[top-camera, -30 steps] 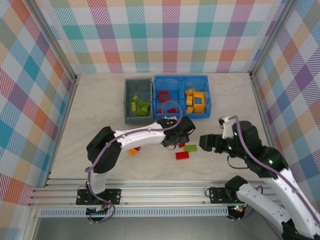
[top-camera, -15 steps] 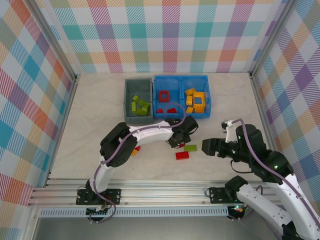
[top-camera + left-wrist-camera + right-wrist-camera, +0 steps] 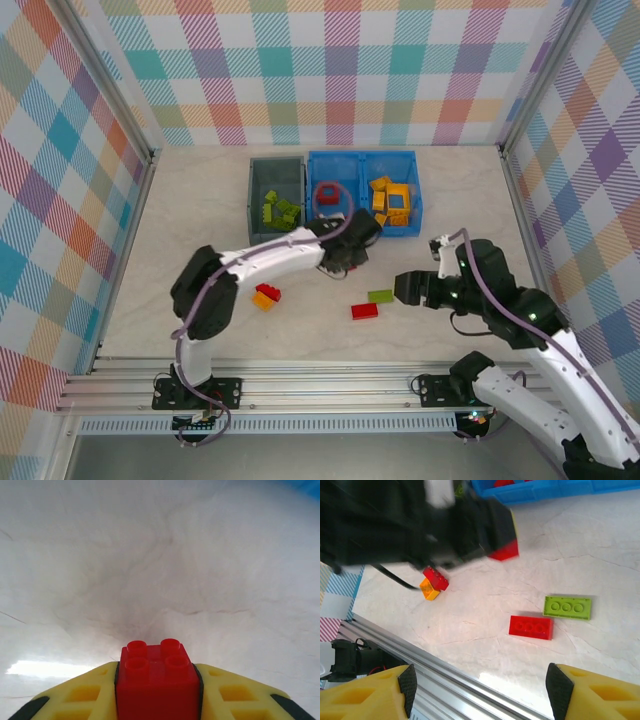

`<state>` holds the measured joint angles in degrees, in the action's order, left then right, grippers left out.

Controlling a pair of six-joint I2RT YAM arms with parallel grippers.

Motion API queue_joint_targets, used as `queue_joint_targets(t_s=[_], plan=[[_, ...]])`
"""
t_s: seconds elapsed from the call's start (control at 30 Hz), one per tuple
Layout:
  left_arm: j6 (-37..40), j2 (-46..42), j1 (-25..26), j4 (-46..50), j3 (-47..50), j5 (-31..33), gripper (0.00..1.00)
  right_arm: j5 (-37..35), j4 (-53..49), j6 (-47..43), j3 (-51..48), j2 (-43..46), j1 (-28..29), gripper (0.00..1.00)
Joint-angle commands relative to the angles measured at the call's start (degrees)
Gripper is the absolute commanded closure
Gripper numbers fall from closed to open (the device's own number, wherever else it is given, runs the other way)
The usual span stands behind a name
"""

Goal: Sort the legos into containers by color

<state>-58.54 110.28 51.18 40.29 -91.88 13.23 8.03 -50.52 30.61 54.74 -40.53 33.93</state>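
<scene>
1. Far left on the pale counter point(image 3: 190, 220), in the top view, a small red brick sits stacked on an orange one point(image 3: 265, 296). The pair lies well in front of the bins, beside the left arm's forearm.
2. At the back stands the grey bin point(image 3: 262, 190), open at the top, with a heap of lime green bricks point(image 3: 280, 212) inside it.
3. The left gripper point(image 3: 157, 677) is clenched on a red four-stud brick point(image 3: 156, 692). In its wrist view we see the yellow fingers point(image 3: 82, 697) pressed against both sides of the brick, studs up, with bare counter ahead. From above, this gripper sits just in front of the near walls of the bins, about at the middle of the blue one.
4. Touching the grey bin's right side is the blue bin point(image 3: 363, 156), split into two compartments. The left one holds a red square frame point(image 3: 327, 192). The right one holds orange-yellow bricks point(image 3: 390, 200).
5. Two flat bricks lie loose on the counter between the two grippers. The red flat brick point(image 3: 364, 310) is nearer the arm bases, and a lime green flat brick point(image 3: 380, 296) lies just beyond it to the right. They are close together, but we cannot tell from above whether they touch. The right wrist view shows a narrow gap between them.
6. The right gripper point(image 3: 405, 288) is released: in its wrist view the yellow fingers point(image 3: 370, 695) stand wide apart with nothing between them. It hangs just right of the lime green flat brick and points toward it.
</scene>
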Motion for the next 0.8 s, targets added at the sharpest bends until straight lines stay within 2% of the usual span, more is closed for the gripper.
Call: queue_joint_targets(t_s=[0.0,0.2,0.43,0.5,0.6,0.7,0.77], plan=[[9.18,-1.79,-6.66,3.36,-5.72,1.24,0.77,-0.08,7.13,-1.67,-0.19,-3.36,2.08,0.31],[17.68,10.35,-13.8,7.99,-24.69,0.05,0.77,-10.13,14.29,-1.57,1.77,-10.69,8.21,0.35],[20.43,27.7,-16.2,11.41,-45.41,-2.58,0.78,-11.96,16.51,-0.5,1.89,-13.08,9.61,0.36],[20.23,30.85,-16.2,12.97,-48.99,-2.8,0.78,-12.16,16.23,-0.25,1.46,-12.86,9.65,0.36],[19.29,32.36,-16.2,13.49,-49.24,-2.99,0.76,-12.27,15.84,0.24,0.68,-12.36,9.69,0.36],[18.82,31.95,-16.14,13.7,-48.16,-3.33,0.65,-12.74,15.3,0.66,0.37,-12.28,9.73,0.35],[18.81,31.18,-16.07,14.27,-48.02,-3.5,0.52,-12.69,14.92,0.68,0.45,-12.69,9.75,0.34]])
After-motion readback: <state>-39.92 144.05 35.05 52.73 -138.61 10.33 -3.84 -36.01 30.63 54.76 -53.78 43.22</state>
